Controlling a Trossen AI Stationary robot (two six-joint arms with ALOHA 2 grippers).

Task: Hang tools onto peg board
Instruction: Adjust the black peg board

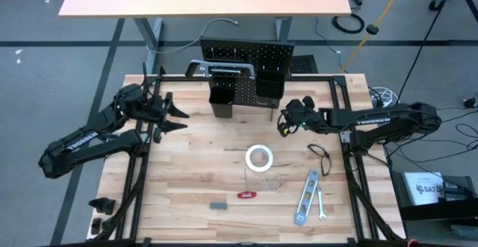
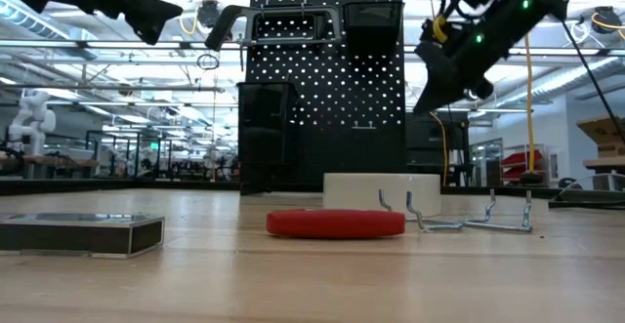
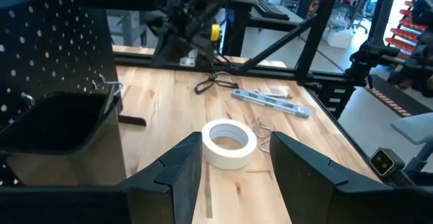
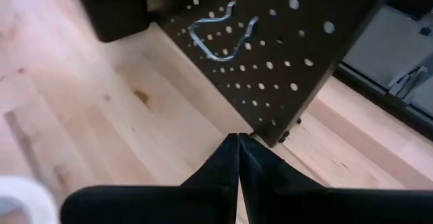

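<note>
The black peg board (image 1: pixel 246 57) stands upright at the table's far middle, with two black bins (image 1: pixel 222 98) on its front. A grey hacksaw hangs across its top. On the table lie the white tape roll (image 1: pixel 259 157), black eyeglasses (image 1: pixel 320 157), silver level (image 1: pixel 306 197), small wrench (image 1: pixel 322 205) and red-handled tool (image 1: pixel 247 195). My left gripper (image 1: pixel 179 117) hovers open, left of the bins, holding nothing. My right gripper (image 1: pixel 286 122) is shut and empty, just right of the board's lower corner (image 4: pixel 274 132), above the table.
Loose metal hooks (image 1: pixel 269 181) lie just in front of the tape roll, and a small dark block (image 1: pixel 217 204) sits near the front edge. A wire hook (image 4: pixel 220 34) sticks out of the board. Bare wood lies between the left bin and the tape.
</note>
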